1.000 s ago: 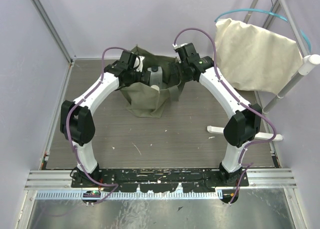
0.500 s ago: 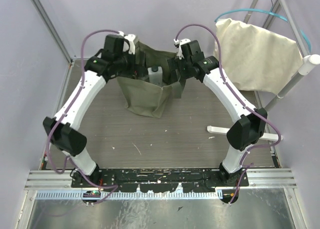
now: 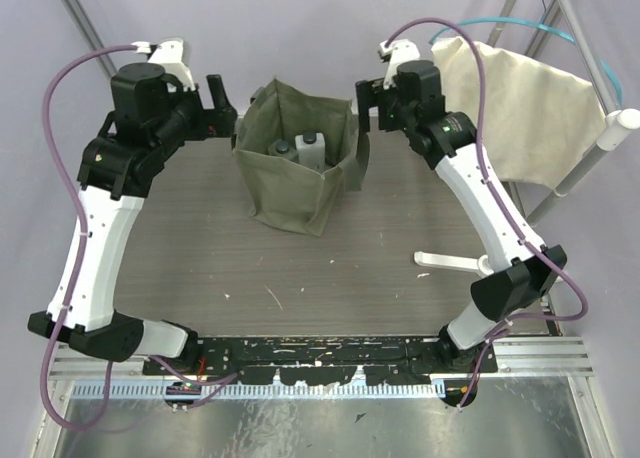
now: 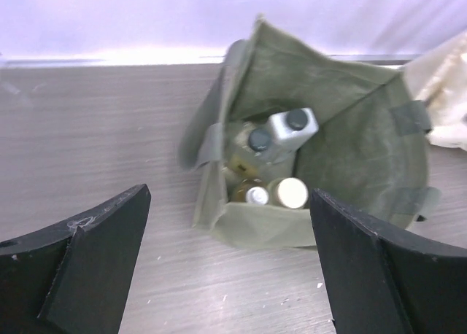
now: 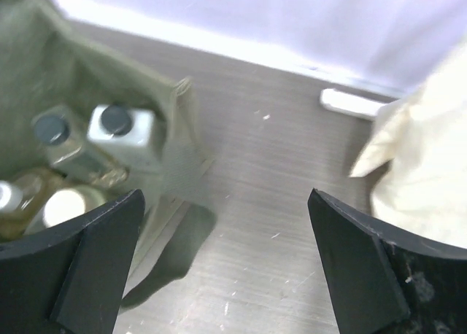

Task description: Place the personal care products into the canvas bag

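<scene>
Left gripper (image 3: 220,106): jaws spread wide, nothing held. It hangs raised, with the bag ahead of it and below.

Right gripper (image 3: 366,108): jaws equally wide, empty. The bag lies below and to its left, and a cream cloth sack (image 3: 510,108) is close on its right.

Olive-green canvas bag with boxy sides and strap handles (image 3: 290,193): stands upright on the grey wood-grain table (image 3: 300,268), mouth open, between the two grippers and touching neither.

Contents, all inside the bag:
- white bottle, dark cap (image 4: 292,126)
- clear bottle, dark cap (image 4: 257,141)
- amber bottle, white cap (image 4: 255,195)
- yellow-green bottle, cream cap (image 4: 290,193)

No bottle shows on the table outside the bag.

Status (judgement): loading looks complete, and only clearing the arms is left.

Handling note: lift each gripper well above the rim before it swings home, and keep the fingers off the straps so the soft bag neither tips nor drags. Steer the right arm clear of the sack.
</scene>
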You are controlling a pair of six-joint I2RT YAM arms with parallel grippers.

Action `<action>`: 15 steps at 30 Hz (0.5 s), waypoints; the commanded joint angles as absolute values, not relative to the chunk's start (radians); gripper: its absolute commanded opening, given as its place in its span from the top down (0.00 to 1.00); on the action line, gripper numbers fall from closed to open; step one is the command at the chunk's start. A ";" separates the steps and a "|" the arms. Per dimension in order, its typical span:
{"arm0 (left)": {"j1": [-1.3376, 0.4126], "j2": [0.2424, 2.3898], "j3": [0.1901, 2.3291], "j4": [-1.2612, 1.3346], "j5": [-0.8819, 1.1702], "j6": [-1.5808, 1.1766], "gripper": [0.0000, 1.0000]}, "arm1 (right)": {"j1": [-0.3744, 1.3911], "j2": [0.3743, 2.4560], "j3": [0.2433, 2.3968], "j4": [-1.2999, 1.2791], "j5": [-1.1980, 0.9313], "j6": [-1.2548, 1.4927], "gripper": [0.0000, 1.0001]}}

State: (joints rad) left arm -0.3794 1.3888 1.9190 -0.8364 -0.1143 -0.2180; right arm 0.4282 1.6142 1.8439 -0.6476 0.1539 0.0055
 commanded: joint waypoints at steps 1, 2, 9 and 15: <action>-0.315 1.345 1.901 -0.968 -0.171 -0.239 0.02 | 0.318 1.548 1.852 -0.515 0.285 0.024 0.00; -0.295 1.333 1.881 -0.978 -0.156 -0.238 0.02 | 0.276 1.550 1.851 -0.518 0.280 0.044 0.00; -0.132 1.277 1.672 -0.967 -0.038 -0.272 0.02 | 0.085 1.549 1.719 -0.523 0.229 0.155 0.00; -0.075 1.285 1.559 -0.920 0.081 -0.274 0.02 | 0.084 1.532 1.564 -0.513 0.234 0.162 0.00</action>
